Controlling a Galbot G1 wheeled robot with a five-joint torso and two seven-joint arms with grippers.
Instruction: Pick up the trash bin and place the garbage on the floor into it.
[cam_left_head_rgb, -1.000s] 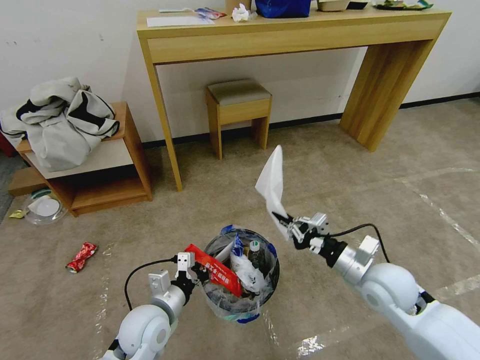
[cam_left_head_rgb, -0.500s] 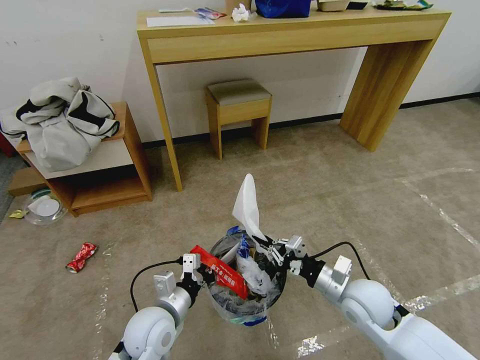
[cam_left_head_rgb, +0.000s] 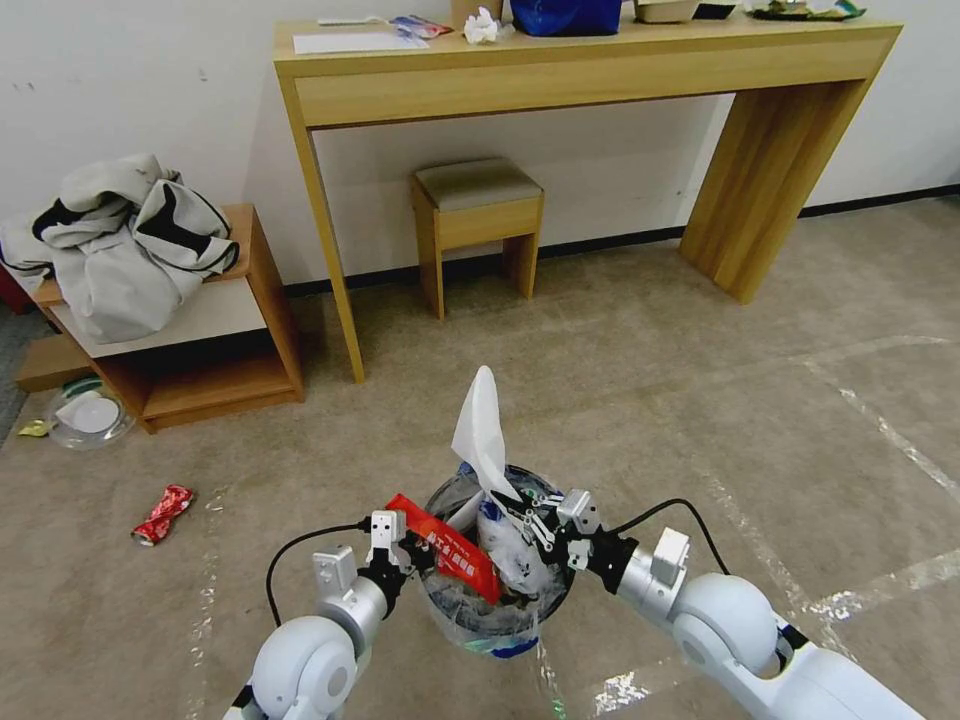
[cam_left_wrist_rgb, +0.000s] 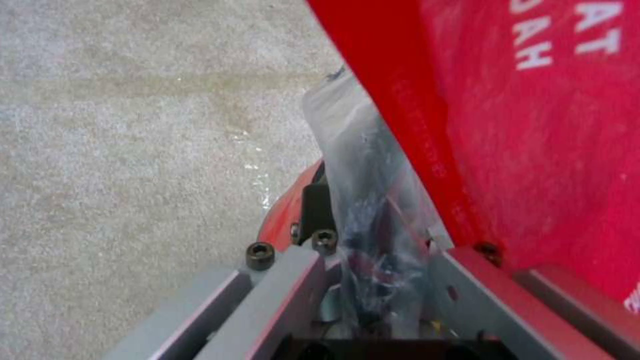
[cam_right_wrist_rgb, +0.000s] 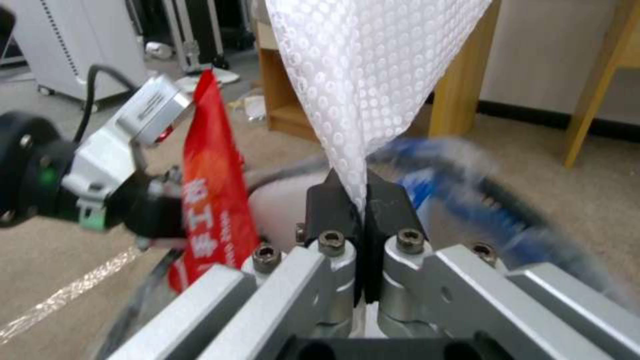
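Head view, held item: the right gripper (cam_left_head_rgb: 522, 505) pinches the lower corner of a white bubble-wrap sheet; the sheet stands upright above the fingers, long axis near vertical.
Right wrist view, fingers: the dark pads (cam_right_wrist_rgb: 330, 200) are pressed together on the bubble wrap's (cam_right_wrist_rgb: 373, 75) tapered end, no gap showing.
Key relation: the pinch point sits over the far-right part of the trash bin's (cam_left_head_rgb: 447, 611) mouth, so the bin's interior lies directly below the fingers and the bubble wrap's bulk above them; a release here would probably drop the sheet inside, though its tall free end could fold over the rim.
Bin support: the left gripper (cam_left_head_rgb: 403, 543) is closed on the near-left rim, clamping liner bag (cam_left_wrist_rgb: 373, 200) and wall together.
Bin contents: a red wrapper (cam_left_head_rgb: 447, 547) leans across the left rim; crumpled white litter lies inside.
Remaining garbage: a crushed red can (cam_left_head_rgb: 163, 513) lies on the floor (cam_left_head_rgb: 700, 380), well apart to the robot's left, nearer the left arm.
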